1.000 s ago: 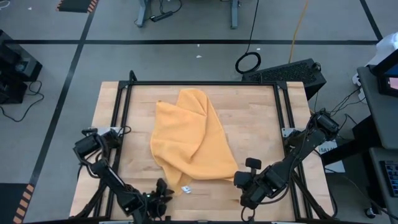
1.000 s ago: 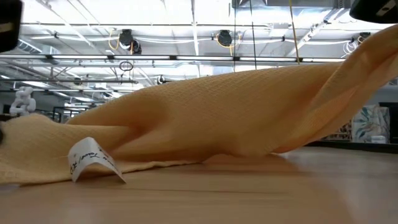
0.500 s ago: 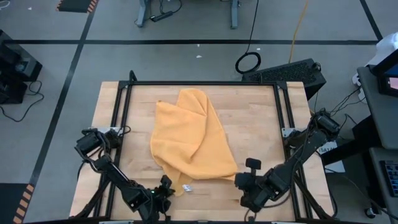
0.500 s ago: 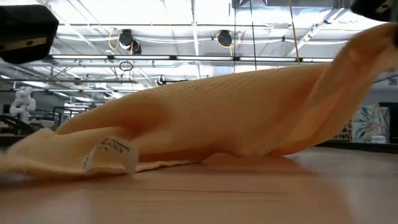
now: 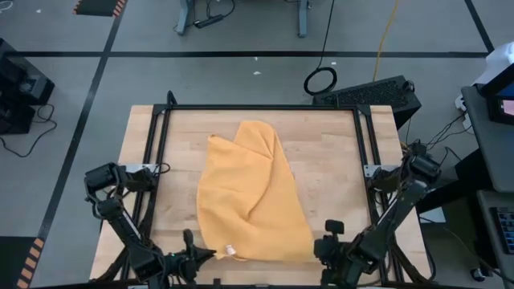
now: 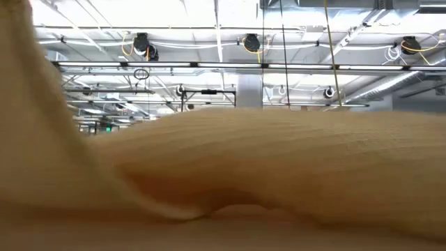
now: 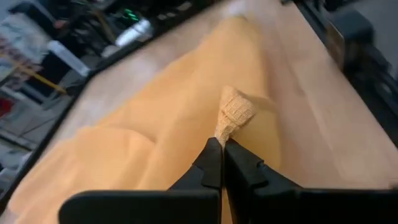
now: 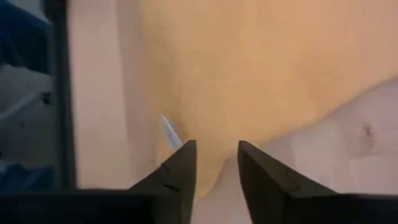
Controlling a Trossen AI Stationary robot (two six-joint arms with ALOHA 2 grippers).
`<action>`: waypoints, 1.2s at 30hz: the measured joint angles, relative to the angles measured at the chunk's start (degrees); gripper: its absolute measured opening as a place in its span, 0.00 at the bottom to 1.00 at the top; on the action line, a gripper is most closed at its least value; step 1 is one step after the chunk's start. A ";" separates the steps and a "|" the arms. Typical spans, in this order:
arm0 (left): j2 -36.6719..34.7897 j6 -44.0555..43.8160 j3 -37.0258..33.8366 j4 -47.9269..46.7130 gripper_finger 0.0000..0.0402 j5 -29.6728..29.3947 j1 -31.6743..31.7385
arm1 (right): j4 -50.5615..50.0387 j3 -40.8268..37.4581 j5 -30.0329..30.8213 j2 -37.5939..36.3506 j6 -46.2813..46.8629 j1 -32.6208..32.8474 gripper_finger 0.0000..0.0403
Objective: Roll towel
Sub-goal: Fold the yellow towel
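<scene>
Fingers of the left gripper [image 7: 221, 155] pinch the towel [image 5: 250, 193]; right gripper [image 8: 214, 163] fingers stand spread over its corner on the counter [image 5: 337, 152].

Light wood-plank table [image 5: 329, 152] with a black metal frame [image 5: 257, 107] along its far edge and both sides. One item on it: mustard-yellow towel [image 5: 249, 197], rumpled and partly folded over itself, spanning from near the far edge to the near edge, small white tag [image 5: 229, 250] at its near-left corner

A pale wooden surface [image 5: 329, 152] with a black frame [image 5: 257, 107], and a coiled cable [image 5: 320, 80] on the grey floor [image 5: 120, 72]
</scene>
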 joint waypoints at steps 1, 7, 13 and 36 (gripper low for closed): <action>-0.01 -1.08 0.02 -0.02 0.02 -0.89 0.08 | 0.21 -0.07 -0.06 1.12 0.26 0.36 0.30; -0.01 -2.12 0.02 -0.08 0.02 -7.04 0.86 | 3.83 -0.07 -1.19 5.07 1.68 3.74 0.39; -0.01 -2.57 0.02 -1.34 0.02 -19.26 0.90 | 4.68 0.02 1.16 5.77 2.88 8.87 0.39; -0.01 -20.06 0.02 -1.37 0.02 -19.04 2.04 | 7.81 0.42 6.29 13.94 3.03 10.48 0.03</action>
